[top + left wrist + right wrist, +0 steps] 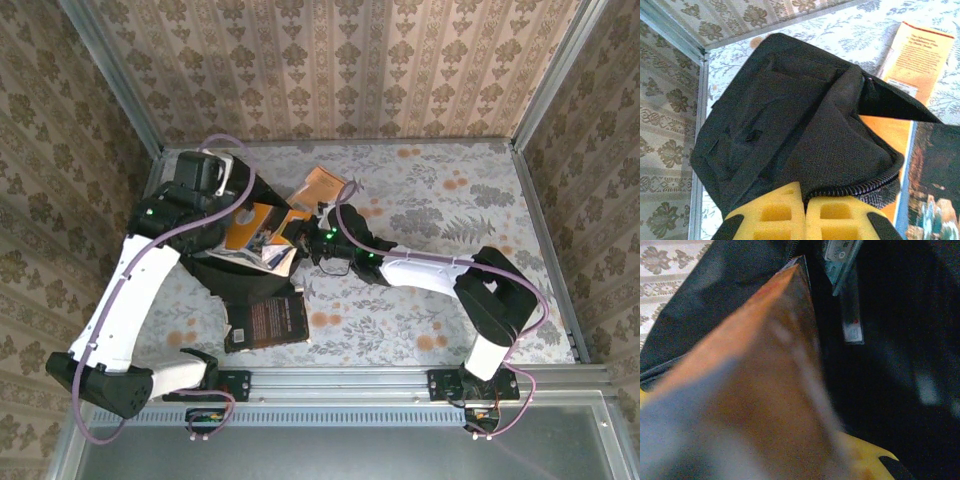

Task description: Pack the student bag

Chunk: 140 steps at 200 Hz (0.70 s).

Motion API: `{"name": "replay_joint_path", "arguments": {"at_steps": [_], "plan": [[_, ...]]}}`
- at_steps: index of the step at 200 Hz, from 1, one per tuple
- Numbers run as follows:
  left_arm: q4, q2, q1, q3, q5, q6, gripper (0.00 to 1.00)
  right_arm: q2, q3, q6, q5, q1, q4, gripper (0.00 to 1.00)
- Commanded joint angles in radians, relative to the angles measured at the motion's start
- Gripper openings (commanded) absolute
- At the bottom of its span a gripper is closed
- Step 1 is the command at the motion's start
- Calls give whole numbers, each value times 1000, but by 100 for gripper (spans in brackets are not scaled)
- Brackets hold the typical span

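The student bag (232, 282) is a black fabric backpack lying at the left middle of the table, its mouth held up. My left gripper (805, 194) is shut on the zipped rim of the bag (790, 115), the yellow pads pinching the fabric. My right gripper (314, 242) is shut on an orange book (264, 234) whose far end reaches into the bag's mouth. In the right wrist view that orange book (755, 390) is a blur across the gripper (760, 440), and one yellow fingertip (865, 455) shows beside it. Beyond lies the bag's dark inside (900, 365).
A second orange book (325, 186) lies flat on the table behind the bag; the same orange book (925, 55) is at the upper right of the left wrist view. A dark-covered book (270, 322) rests at the front by the bag. Metal rails and patterned walls enclose the table.
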Motion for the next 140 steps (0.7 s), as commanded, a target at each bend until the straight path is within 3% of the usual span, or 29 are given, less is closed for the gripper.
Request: {"name": "replay_joint_path", "arguments": {"at_steps": [1, 62, 108, 140], "plan": [[67, -6, 14, 49, 17, -15, 0, -76, -37, -45, -1, 1, 11, 0], [85, -9, 24, 38, 59, -21, 0, -65, -81, -61, -54, -4, 83, 0], [76, -9, 24, 37, 105, -35, 0, 40, 63, -42, -85, -3, 211, 0], [77, -19, 25, 41, 135, -44, 0, 114, 189, -72, -46, 8, 180, 0]]}}
